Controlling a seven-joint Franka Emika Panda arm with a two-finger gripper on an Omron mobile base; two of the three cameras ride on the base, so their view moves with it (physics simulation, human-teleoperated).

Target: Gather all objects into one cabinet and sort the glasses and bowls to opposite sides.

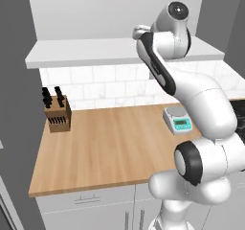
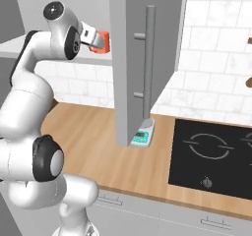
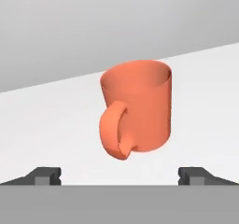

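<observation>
The salmon-orange cup [image 3: 137, 108] (it has a loop handle turned toward the camera) stands upright on the white shelf [image 3: 56, 120] of the wall cabinet [image 2: 130, 58]. The claw [image 3: 120, 175] faces it with fingers [image 3: 44, 175] spread wide, not touching. The arm reaches up and forward, elbow bent, above the wooden worktop [image 1: 110, 147].

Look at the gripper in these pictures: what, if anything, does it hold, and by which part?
Nothing is held. The gripper is open, its fingertips wide apart, with the orange cup standing ahead of it on the white shelf, untouched.
</observation>
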